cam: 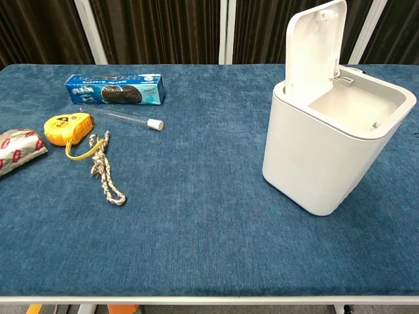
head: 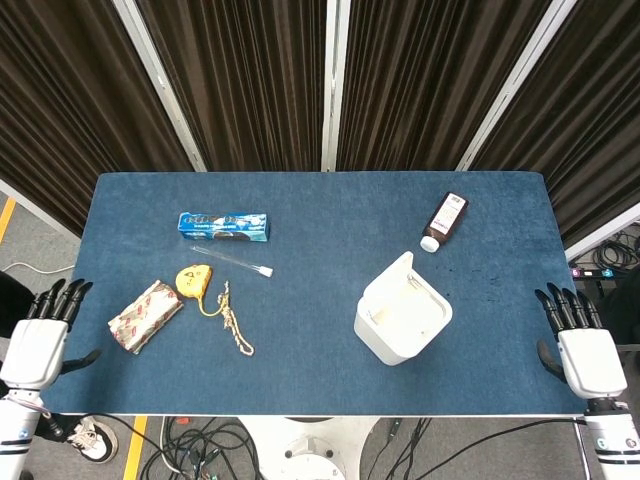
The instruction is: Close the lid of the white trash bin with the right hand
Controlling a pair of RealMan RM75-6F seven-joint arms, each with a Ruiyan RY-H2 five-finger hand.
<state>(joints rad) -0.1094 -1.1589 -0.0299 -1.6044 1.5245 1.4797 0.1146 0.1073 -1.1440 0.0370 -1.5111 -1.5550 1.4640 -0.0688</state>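
My right hand (head: 588, 350) waits off the tabletop's (head: 320, 360) right edge, fingers (head: 566, 305) released and straight, holding nothing. The white bin (head: 402, 318) sits well to its left, nearer it than my left hand (head: 35, 342), also released. Only the chest view shows the lid (cam: 316, 42) standing upright at the bin's far-left rim.

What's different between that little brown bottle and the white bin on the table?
The brown bottle lies on its side with its white cap on; the white trash bin stands upright with its lid raised. The bottle is dark and slim, the bin pale, boxy and far bulkier. The bottle sits nearer the table's far edge, the bin nearer the robot. Both rest on the blue table toward the robot's right side, untouched by either hand.
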